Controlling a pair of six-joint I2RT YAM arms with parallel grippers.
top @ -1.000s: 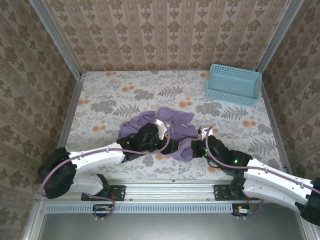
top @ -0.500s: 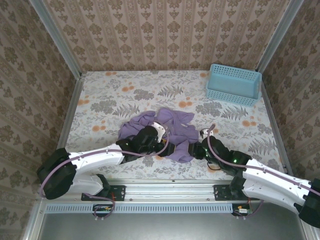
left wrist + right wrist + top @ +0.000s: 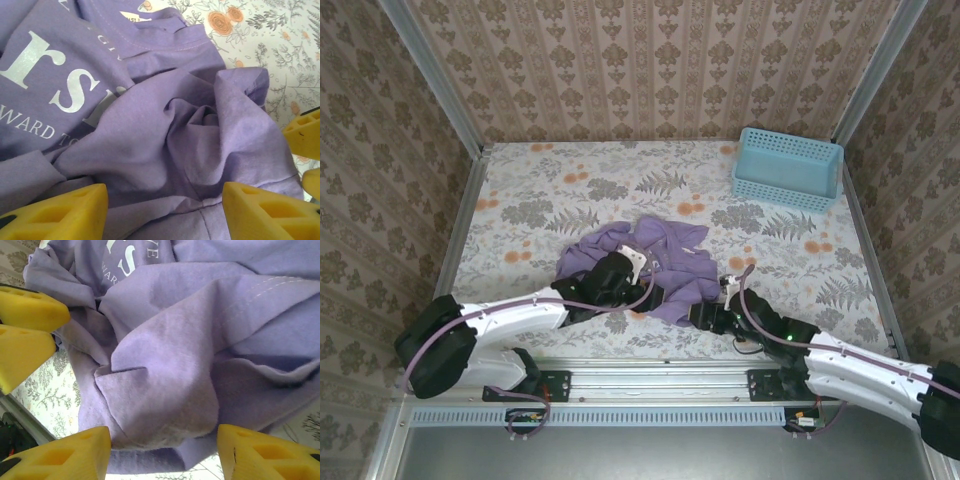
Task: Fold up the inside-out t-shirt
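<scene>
Since second ago my right hand [image 3: 708,316] let go, slid back toward near edge; left hand [image 3: 658,292] barely moved. Both released, jaws apart over cloth. Crumpled inside-out t-shirt [image 3: 645,262] on worktop [image 3: 520,190], near side. Risk: hands close, could clash or pinch several layers. Near edge tight; open room far, left; basket [image 3: 787,167] well apart.

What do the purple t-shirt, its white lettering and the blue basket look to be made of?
The t-shirt: soft matte knit cloth, probably cotton; it crumples into loose folds and shows stitched hems. The lettering: a slightly glossy white print, likely ink or film on the cloth. The basket: rigid light-blue plastic by the look, its walls a moulded lattice of holes.
</scene>
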